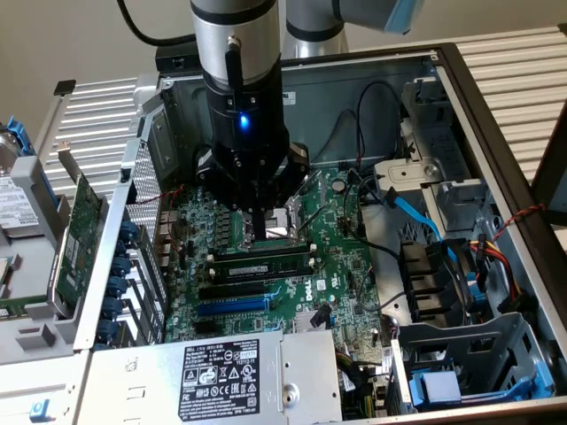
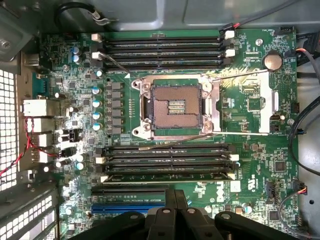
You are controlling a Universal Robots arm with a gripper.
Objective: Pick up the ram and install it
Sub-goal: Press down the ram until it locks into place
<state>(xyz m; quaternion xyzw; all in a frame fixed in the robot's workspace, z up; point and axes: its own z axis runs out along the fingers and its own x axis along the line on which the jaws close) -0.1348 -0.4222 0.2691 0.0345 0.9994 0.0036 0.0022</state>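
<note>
The black tool is seen fully closed with nothing gripped, above the green motherboard, while the long green ram stick sits seated in a black slot.

The open grey metal computer case holds the green motherboard on its floor. The arm's black claw hangs over the square metal processor socket, which sits between two banks of long black memory slots. The long green ram stick seems seated in the bank nearer the silver power supply box.
</note>
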